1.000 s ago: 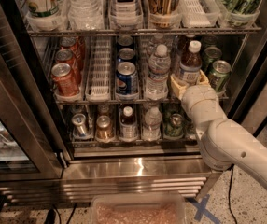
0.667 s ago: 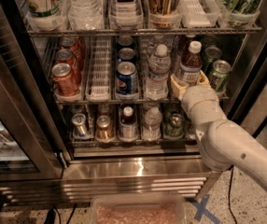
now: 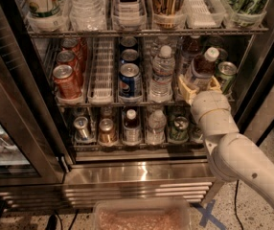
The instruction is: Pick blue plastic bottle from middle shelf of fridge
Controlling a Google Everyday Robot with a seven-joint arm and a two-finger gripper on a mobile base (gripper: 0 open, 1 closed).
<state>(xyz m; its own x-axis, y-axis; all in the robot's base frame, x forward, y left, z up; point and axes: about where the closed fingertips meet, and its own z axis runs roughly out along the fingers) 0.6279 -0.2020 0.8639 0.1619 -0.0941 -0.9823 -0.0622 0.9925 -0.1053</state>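
Note:
The blue plastic bottle [image 3: 200, 70], with brown drink and a white cap, stands tilted to the right at the right end of the middle shelf [image 3: 103, 101] of the fridge [image 3: 137, 176]. My gripper [image 3: 199, 85] is at the bottle's lower part, with one tan finger [image 3: 185, 88] on its left and one on its right. It is shut on the bottle. My white arm reaches in from the lower right. The bottle's label is partly hidden by the gripper.
On the same shelf are red cans [image 3: 66, 80], Pepsi cans [image 3: 130, 79], a clear water bottle [image 3: 162, 73] just left of the gripper and a green can [image 3: 225, 74] just right. Small cans and bottles [image 3: 131, 124] fill the rack below. A plastic tub [image 3: 142, 217] lies on the floor.
The bottle's cap has shifted to the right and a little lower, so the bottle now leans right between the fingers. The arm has barely moved.

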